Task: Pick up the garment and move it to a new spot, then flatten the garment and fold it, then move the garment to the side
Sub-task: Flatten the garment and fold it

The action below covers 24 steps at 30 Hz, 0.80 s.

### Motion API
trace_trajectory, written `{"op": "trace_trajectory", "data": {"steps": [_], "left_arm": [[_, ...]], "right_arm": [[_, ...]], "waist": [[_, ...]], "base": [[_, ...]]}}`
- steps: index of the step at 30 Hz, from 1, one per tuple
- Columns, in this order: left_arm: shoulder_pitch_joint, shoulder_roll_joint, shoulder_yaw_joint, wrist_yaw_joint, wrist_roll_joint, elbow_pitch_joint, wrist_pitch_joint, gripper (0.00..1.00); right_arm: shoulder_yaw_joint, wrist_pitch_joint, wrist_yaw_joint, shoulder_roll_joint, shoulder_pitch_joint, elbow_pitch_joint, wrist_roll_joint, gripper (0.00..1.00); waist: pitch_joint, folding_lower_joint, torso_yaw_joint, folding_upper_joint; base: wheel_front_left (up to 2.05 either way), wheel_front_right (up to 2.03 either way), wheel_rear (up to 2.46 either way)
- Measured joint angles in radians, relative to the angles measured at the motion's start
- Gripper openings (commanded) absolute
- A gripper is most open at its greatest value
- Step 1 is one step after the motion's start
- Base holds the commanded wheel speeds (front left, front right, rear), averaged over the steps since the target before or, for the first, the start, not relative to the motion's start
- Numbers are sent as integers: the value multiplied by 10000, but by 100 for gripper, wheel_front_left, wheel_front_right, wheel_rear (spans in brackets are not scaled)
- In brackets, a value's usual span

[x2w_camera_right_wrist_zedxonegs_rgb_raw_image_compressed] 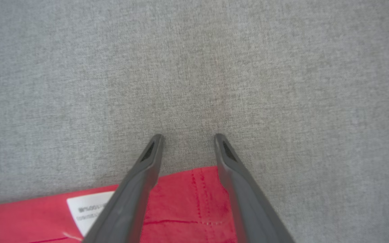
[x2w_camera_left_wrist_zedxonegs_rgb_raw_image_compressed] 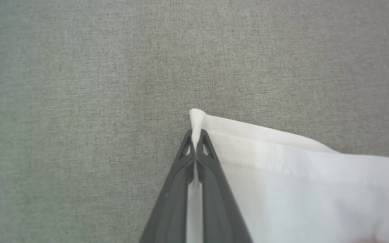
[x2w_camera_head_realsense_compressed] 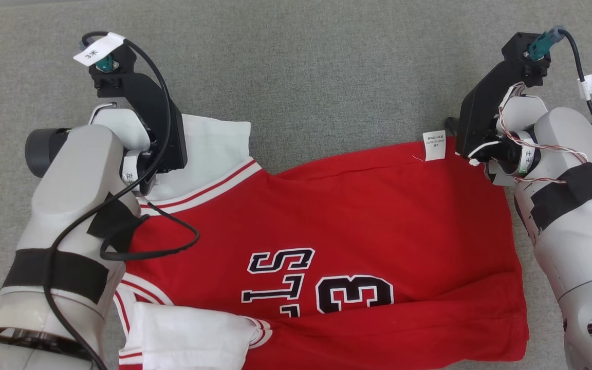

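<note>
**On the grey cloth: a red shirt, pinched at one sleeve**

Across the middle and bottom of the head view lies the red shirt (x2w_camera_head_realsense_compressed: pixel 378 231), spread out on the grey cloth (x2w_camera_head_realsense_compressed: pixel 296 61). Black and white letters and numbers show on it, low in the middle of the frame. The upper sleeve (x2w_camera_head_realsense_compressed: pixel 214 139) is white and sticks out at the shirt's upper left. The lower sleeve (x2w_camera_head_realsense_compressed: pixel 188 334), white too, lies at the bottom left. A small white tag (x2w_camera_head_realsense_compressed: pixel 434 145) sits on the shirt's top edge, toward the upper right.

The left arm (x2w_camera_head_realsense_compressed: pixel 70 205) comes up the left side of the frame and covers part of the upper sleeve. A black cable (x2w_camera_head_realsense_compressed: pixel 167 246) loops from it onto the red cloth. In the left wrist view, the left gripper (x2w_camera_left_wrist_zedxonegs_rgb_raw_image_compressed: pixel 194 135) is at the lower middle. Its two fingers are pressed together on the corner of the upper sleeve, and a bit of white pokes up past the tips. The rest of that sleeve spreads to the lower right.

The right arm (x2w_camera_head_realsense_compressed: pixel 573 205) is at the right side of the head view, by the shirt's upper right corner. In the right wrist view, the right gripper (x2w_camera_right_wrist_zedxonegs_rgb_raw_image_compressed: pixel 188 138) has its fingers apart. The tips are over grey cloth, just past the red edge. The red corner shows between the fingers lower down, with the tag at the bottom left.
</note>
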Motion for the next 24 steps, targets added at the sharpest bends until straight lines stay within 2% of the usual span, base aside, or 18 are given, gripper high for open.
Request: {"op": "trace_trajectory", "data": {"steps": [2,3,4,5,6,8,10,11,14,24], "left_arm": [[-5,-10,-13,0,0,46,-81,0],[-8,-17,-12,0,0,61,-90,0],[-12,-23,-23,-2,0,79,-130,0],[-12,-33,-27,-2,0,98,-163,0],[-12,-44,-27,-2,0,117,-167,0],[-14,-69,-42,-13,0,205,-203,0],[-14,-92,-61,-15,0,261,-261,0],[-14,-104,-61,-15,-2,280,-263,0],[-14,-111,-84,-84,-2,382,-339,0],[-15,-173,-90,-90,-21,725,-458,0]], "right_arm": [[10,15,15,0,-1,65,21,81],[13,31,38,-2,-5,75,21,77],[12,31,46,-8,-9,88,21,69],[10,31,44,-13,-14,105,21,49],[10,38,44,-21,-20,128,21,45],[10,130,33,-35,-32,190,21,43],[50,203,29,-38,-44,251,13,49],[61,228,29,-38,-55,286,8,55],[136,249,27,-19,-127,397,-31,100],[297,79,-102,-36,-186,539,-253,100]], "waist": [[6,0,2,0],[7,0,4,0],[8,0,5,0],[5,0,8,0],[1,0,12,0],[-9,0,17,1],[-23,0,19,0],[-32,0,20,0],[-86,0,7,0],[-437,0,-138,1]], "base": [[0,0,0],[0,0,0],[0,0,0],[0,0,0],[0,0,0],[0,0,0],[0,0,0],[0,0,0],[0,0,0],[0,0,0]]}}
